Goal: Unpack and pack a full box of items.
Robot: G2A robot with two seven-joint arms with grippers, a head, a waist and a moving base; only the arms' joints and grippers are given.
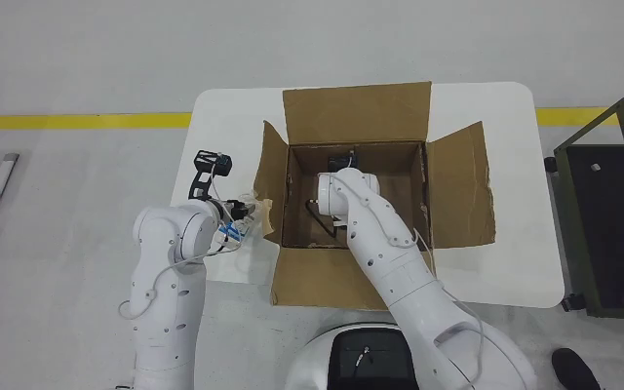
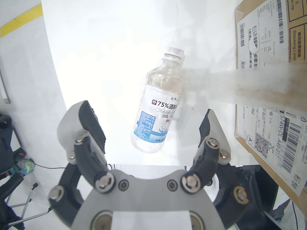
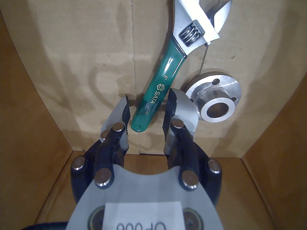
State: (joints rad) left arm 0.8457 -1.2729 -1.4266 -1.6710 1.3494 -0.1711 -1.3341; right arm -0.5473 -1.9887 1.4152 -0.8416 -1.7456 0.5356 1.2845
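Hovering over the white table [image 1: 507,117], the left gripper [image 2: 146,116] has its fingers spread wide and grips nothing. Directly under it is a clear plastic bottle [image 2: 157,104], lying on its side on the tabletop with its white cap pointing away from the gripper and its blue-and-white label up. The bottle lies near the outer left wall of the cardboard box [image 1: 356,112]. The box stands mid-table, flaps folded outward.

Right arm is down inside the box. The right gripper [image 3: 148,99] is low over the box floor, fingers partly apart, straddling the butt end of an adjustable wrench [image 3: 174,58] — a gap shows on each side of the green handle, so no clamp. The wrench lies flat on the cardboard, steel head away from the gripper. A metal flange [image 3: 223,82] rests just beside the handle, bore facing up.

A black-framed object [image 1: 210,166] sits on the table beyond the left gripper — can't tell what it is.
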